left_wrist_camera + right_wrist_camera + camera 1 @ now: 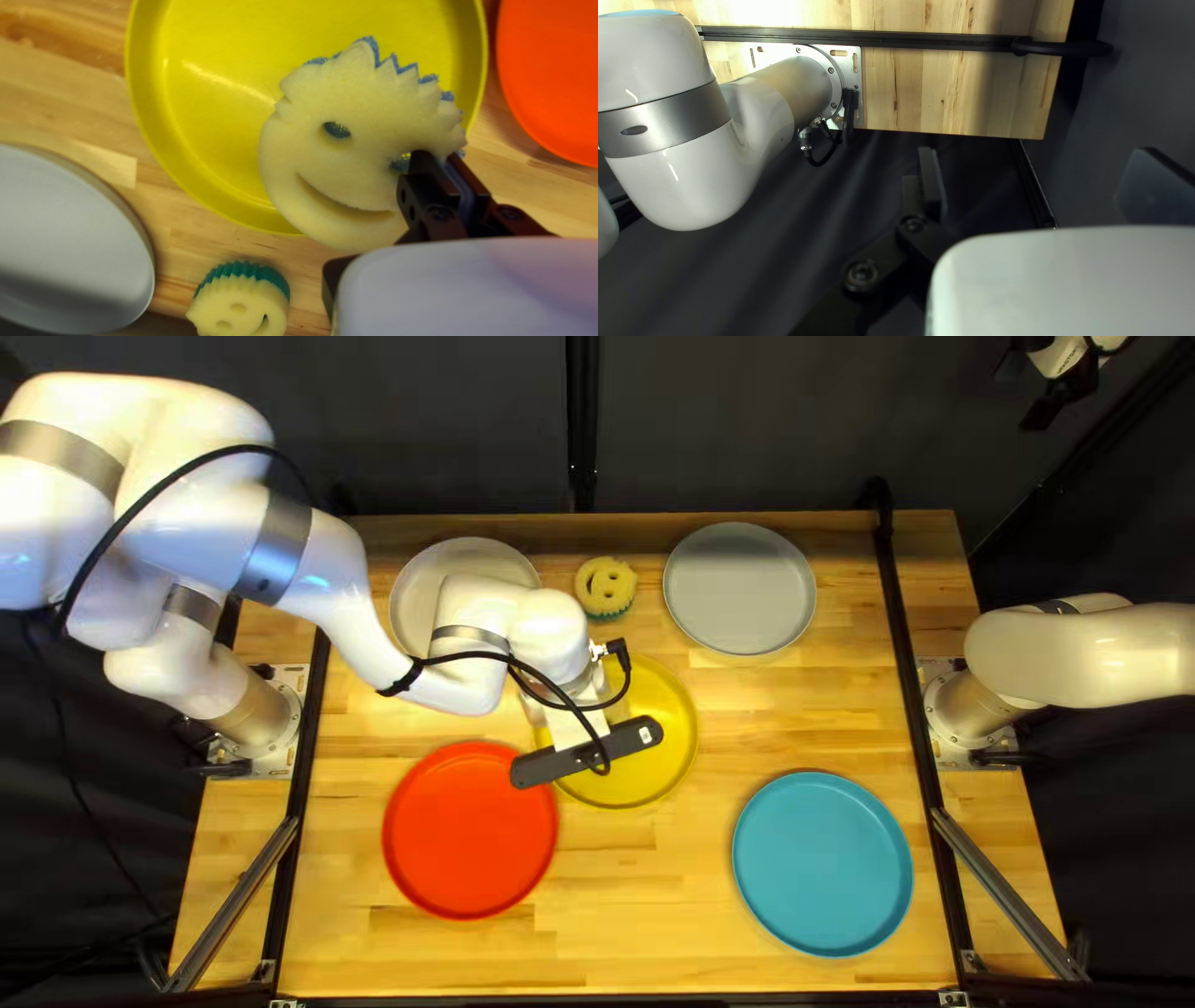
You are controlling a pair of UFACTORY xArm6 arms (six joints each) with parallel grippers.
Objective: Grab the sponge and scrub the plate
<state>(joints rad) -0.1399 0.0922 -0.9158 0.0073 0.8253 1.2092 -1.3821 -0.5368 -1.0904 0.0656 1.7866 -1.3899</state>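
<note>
In the top left view my left gripper (586, 753) is over the yellow plate (662, 732), its fingertips hidden beneath its body. The left wrist view shows my left gripper (443, 163) shut on the edge of a round smiley sponge (367, 180), cream with blue behind. That sponge covers part of the yellow plate (205, 143); whether they touch I cannot tell. High at the far right of the top left view is my right gripper (1056, 398). Seen from its own wrist, my right gripper (1042, 186) has its fingers wide apart, holding nothing.
Behind the yellow plate lies a second smiley sponge (605, 588), cream and green. A grey plate (740, 589) and a whitish plate (430, 573), partly under my left arm, lie at the far side. Nearer are a red plate (471, 831) and a blue plate (822, 864).
</note>
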